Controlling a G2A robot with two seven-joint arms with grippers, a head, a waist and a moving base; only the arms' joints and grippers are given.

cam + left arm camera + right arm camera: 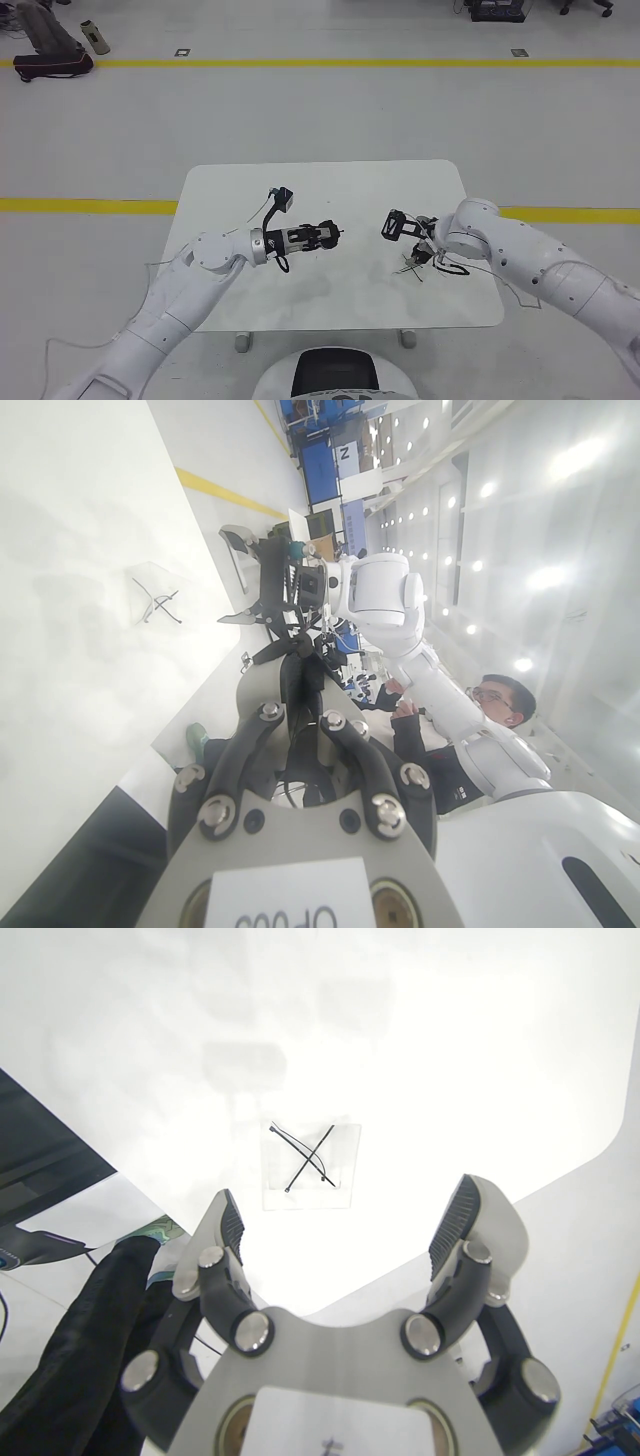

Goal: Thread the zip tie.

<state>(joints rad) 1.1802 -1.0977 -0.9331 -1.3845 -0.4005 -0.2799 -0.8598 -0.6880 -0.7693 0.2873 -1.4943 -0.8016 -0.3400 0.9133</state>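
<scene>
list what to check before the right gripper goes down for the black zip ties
1. Right gripper open: ok.
2. Three thin black plastic zip ties apart from each other: not ok, they lie crossed.
3. Ties resting on the clear square sheet on the white table: ok.
4. Nothing between the right gripper and the ties: ok.
5. Left gripper empty: cannot tell; it is shut.

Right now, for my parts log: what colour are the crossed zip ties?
Black zip ties, clearest in right wrist view.
</scene>
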